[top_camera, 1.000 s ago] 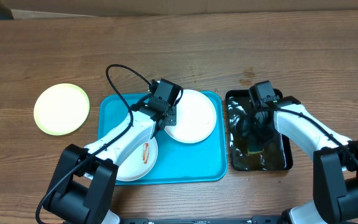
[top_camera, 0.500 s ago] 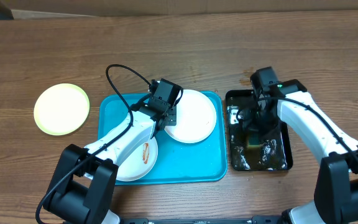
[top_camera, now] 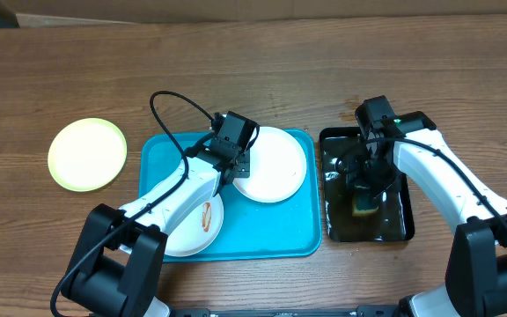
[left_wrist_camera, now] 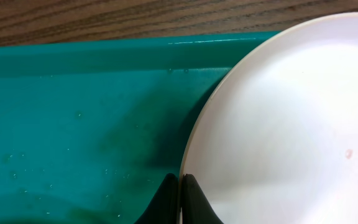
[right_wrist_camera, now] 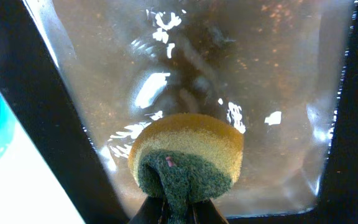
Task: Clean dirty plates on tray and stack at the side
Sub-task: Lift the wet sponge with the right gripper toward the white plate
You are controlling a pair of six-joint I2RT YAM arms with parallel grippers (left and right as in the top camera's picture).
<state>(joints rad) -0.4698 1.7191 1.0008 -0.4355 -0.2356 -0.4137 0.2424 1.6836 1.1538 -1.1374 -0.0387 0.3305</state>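
Okay, right gripper (right_wrist_camera: 176, 208) is pinched tight on the sponge (right_wrist_camera: 188, 152) over the black tray (top_camera: 341, 224) of murky water; let it drip before you cross over. Left gripper (left_wrist_camera: 180, 185) is clamped on the white plate (top_camera: 275, 163) rim, frame centre on the tray (top_camera: 275, 224); brace it firmly. Smeared plate (top_camera: 196, 233) sits lower left of the tray, yellow plate (top_camera: 87, 154) far left on the table (top_camera: 324, 70).

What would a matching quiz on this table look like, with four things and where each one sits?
1 yellow-green plate
2 smeared white plate
3 other white plate
4 sponge

A pinched by the right gripper, in the black tray
B on the tabletop, left of the turquoise tray
C rim pinched by the left gripper
D in the turquoise tray, ungripped

Pairs: 1-B, 2-D, 3-C, 4-A.
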